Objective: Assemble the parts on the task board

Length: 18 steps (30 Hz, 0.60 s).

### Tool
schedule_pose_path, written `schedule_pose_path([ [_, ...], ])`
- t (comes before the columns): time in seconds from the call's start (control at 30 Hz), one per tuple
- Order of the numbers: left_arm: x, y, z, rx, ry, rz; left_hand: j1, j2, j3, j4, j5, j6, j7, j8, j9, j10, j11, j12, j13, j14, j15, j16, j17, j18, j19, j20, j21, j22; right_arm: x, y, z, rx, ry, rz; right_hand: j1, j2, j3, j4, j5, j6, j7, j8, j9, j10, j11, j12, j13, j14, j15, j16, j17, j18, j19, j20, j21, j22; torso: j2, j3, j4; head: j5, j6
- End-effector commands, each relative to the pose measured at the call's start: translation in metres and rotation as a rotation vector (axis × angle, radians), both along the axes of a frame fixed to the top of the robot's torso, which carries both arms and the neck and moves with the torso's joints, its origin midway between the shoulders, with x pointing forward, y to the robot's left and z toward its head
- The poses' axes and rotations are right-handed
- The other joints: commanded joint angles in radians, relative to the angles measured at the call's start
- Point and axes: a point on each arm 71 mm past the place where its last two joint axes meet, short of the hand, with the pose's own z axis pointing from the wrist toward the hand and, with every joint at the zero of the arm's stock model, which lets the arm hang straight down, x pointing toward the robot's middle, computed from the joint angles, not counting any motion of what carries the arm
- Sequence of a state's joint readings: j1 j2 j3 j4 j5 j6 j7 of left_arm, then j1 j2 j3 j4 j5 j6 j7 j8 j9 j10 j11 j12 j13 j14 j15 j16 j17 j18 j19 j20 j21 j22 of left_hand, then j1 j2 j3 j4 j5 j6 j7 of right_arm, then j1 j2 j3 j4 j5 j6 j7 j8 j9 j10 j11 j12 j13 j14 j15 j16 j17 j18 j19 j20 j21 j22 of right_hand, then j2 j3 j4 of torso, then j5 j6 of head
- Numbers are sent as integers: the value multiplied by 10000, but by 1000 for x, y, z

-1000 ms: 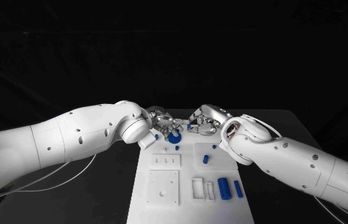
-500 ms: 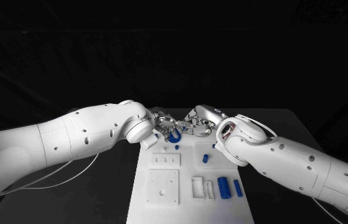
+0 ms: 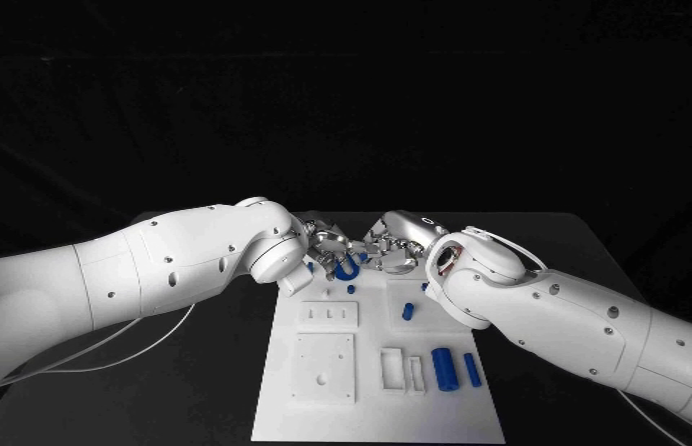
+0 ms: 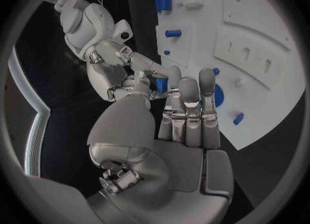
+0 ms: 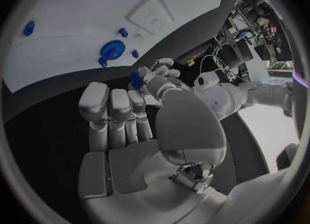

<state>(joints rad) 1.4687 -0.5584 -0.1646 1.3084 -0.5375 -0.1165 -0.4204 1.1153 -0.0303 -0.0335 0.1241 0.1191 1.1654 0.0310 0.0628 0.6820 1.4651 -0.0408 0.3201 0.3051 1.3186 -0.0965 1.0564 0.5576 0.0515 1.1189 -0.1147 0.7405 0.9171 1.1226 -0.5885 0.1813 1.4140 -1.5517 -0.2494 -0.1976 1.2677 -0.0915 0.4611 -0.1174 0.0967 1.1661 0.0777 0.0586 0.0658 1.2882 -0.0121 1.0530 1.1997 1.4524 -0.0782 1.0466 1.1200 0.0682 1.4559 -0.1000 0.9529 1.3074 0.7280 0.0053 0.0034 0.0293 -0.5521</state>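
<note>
Both hands, left hand [image 3: 326, 241] and right hand [image 3: 392, 244], pinch one blue part [image 4: 161, 84] above the task board [image 3: 375, 406]

Task board [image 3: 325, 406]: white, matt, looks like smooth hard plastic; raised white blocks on it share the same finish.

Blue parts [image 3: 446, 369]: smooth plastic look, slight sheen along the cylinder sides; the blue disc [image 5: 113, 49] shows the same finish.

Left hand [image 4: 187, 111] and right hand [image 5: 116, 118]: brushed silver metal look, satin rather than mirror-bright, with darker joints between segments.

Arms [image 3: 159, 266]: glossy white moulded shells, soft highlights, small dark screw holes.

Table [image 3: 577, 256]: black, matt, no reflections.

Cable [image 3: 108, 351] beside left arm: white, smooth sheath.
</note>
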Motion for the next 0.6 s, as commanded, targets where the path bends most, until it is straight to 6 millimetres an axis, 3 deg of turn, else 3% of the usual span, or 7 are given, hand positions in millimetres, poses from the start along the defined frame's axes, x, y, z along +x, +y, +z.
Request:
schedule_pose_path([
  [0.03,-3,-7,3,-101,-82,-345,43,161,-74,-179,119,-1,-51,23,50,222,-50,49,16,-70,-11,68,-20,-144,96,-18,-87,108,-2,3,-3,-242,168,190,34,-6,-34,-15,24,20,17,37,15,28,-60,-10,11,23,-58,53,9,-65,75,-23,20,1230,-2,1,-3,11,-31],
  [0.47,-4,-9,1,-45,-41,-489,684,786,-354,-921,799,-15,-94,18,-76,204,-77,2,-13,-93,-25,72,-51,-169,180,-31,-410,488,-2,5,-3,-232,163,225,33,17,-50,-20,35,32,14,41,18,33,-61,1,21,20,-58,40,1,-63,79,-22,29,1233,-6,9,-17,2,-22],
  [0.5,-3,-9,2,-58,-61,-475,716,819,-350,-950,895,-15,-99,19,-89,206,-80,0,-15,-93,-27,72,-52,-171,186,-33,-421,502,-2,5,-4,-242,174,232,33,17,-50,-20,35,32,14,41,18,33,-61,1,21,20,-58,40,1,-63,79,-22,29,1233,-4,8,-20,2,-24],
  [0.57,-3,-9,2,-88,-106,-447,908,964,-241,-1074,1548,-34,-125,16,-126,197,-89,-21,-29,-96,-37,68,-54,-175,193,-40,-445,531,-2,5,-4,-264,196,239,32,16,-53,-22,37,32,14,41,18,33,-61,2,21,20,-58,40,2,-64,80,-22,32,1233,-2,8,-19,-3,-28],
  [0.6,-3,-9,2,-107,-133,-429,1001,1040,-179,-1139,1710,-35,-137,18,-137,197,-98,-29,-36,-94,-39,70,-54,-178,196,-44,-454,544,-2,5,-4,-276,207,241,32,15,-61,-26,41,33,13,41,18,34,-60,2,21,21,-58,41,3,-64,83,-22,37,1235,-2,9,-20,-6,-34],
])
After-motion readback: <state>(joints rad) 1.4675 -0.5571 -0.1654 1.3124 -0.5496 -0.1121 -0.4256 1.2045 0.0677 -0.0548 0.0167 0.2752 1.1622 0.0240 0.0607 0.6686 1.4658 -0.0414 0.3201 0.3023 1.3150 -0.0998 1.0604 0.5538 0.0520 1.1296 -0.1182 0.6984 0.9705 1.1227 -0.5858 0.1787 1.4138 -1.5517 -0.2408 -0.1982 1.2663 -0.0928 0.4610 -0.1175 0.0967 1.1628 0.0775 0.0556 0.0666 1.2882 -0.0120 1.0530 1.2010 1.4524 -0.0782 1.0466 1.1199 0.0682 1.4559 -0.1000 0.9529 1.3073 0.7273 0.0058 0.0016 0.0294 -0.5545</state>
